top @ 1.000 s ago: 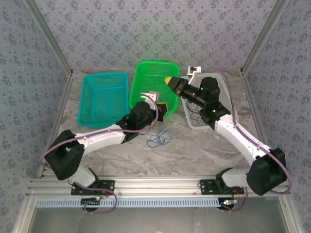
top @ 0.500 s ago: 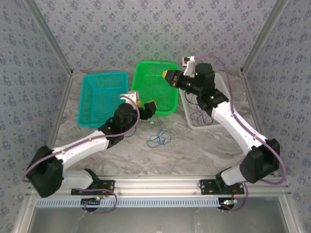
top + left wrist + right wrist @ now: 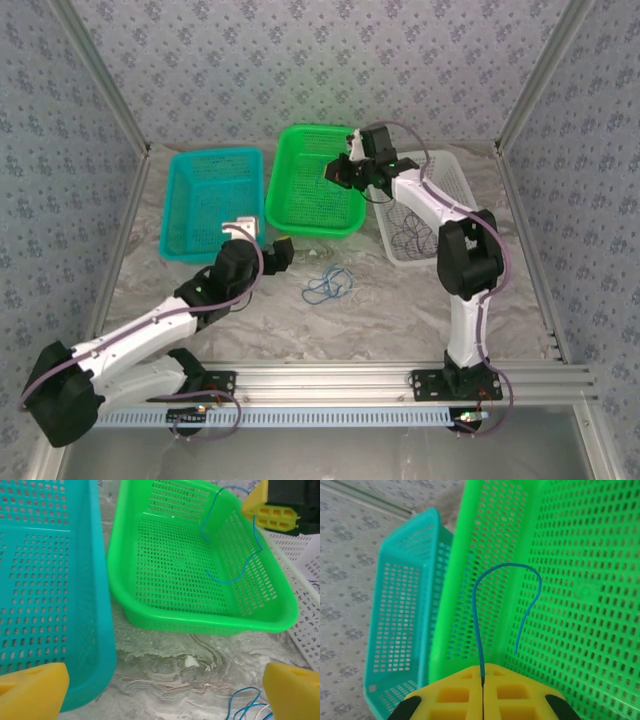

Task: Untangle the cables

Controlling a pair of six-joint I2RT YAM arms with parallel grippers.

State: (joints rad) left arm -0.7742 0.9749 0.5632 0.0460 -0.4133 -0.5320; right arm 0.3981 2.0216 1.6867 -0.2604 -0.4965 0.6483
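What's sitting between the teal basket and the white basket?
The green basket, as the top view shows. The right end effector holds a blue cable over it.

The left gripper (image 3: 283, 250) has drawn back from the green basket's (image 3: 305, 227) front wall toward the near left, and its jaws have sprung wide apart. The right gripper (image 3: 337, 170), pinching a blue cable (image 3: 478, 610), has moved from the basket's right rim to above its interior, and that arm has folded up steeply.

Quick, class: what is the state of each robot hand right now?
Left hand: open, holding nothing.
Right hand: closed on the blue cable.
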